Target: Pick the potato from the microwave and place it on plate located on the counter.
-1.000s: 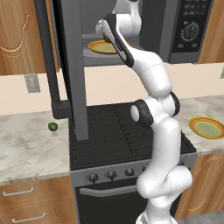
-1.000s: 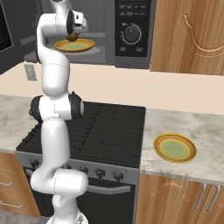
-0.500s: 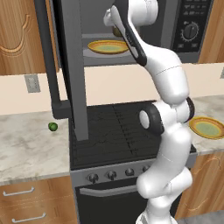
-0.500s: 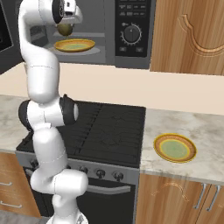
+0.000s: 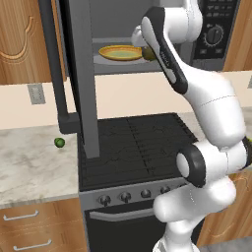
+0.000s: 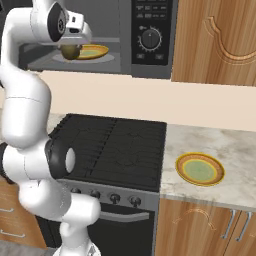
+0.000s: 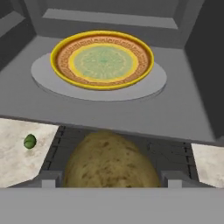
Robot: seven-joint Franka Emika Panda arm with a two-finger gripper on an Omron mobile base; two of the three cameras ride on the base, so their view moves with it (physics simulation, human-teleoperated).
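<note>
Simulated kitchen with wood cabinets, a beige backsplash and a black stove top (image 6: 112,145) set into the counter (image 6: 220,150), with the microwave (image 6: 150,35) mounted above it and its tall grey door (image 5: 81,74) swung wide open. The gripper (image 6: 71,48) is up at the mouth of the oven, closed around the potato (image 6: 70,51); in the hand view the potato (image 7: 109,162) bulges up big between the two finger tips, so it's clearly carried, not resting on anything. From that camera it hangs just outside the cavity, over the front lip with the stove grates showing below. Behind it, a yellow-rimmed plate with a greenish centre (image 7: 102,58) sits on the grey turntable (image 7: 144,85), which I guess is where the potato was parked. That one isn't the target though. The plate (image 6: 199,168) we want is down on the counter right of the stove, well apart from the gripper, so the arm has a long swing down and across ahead of it. Holding the potato clear of the opening makes sense so it won't clip the frame. A small green ball (image 5: 59,142) sits on the counter left of the stove, not involved.
</note>
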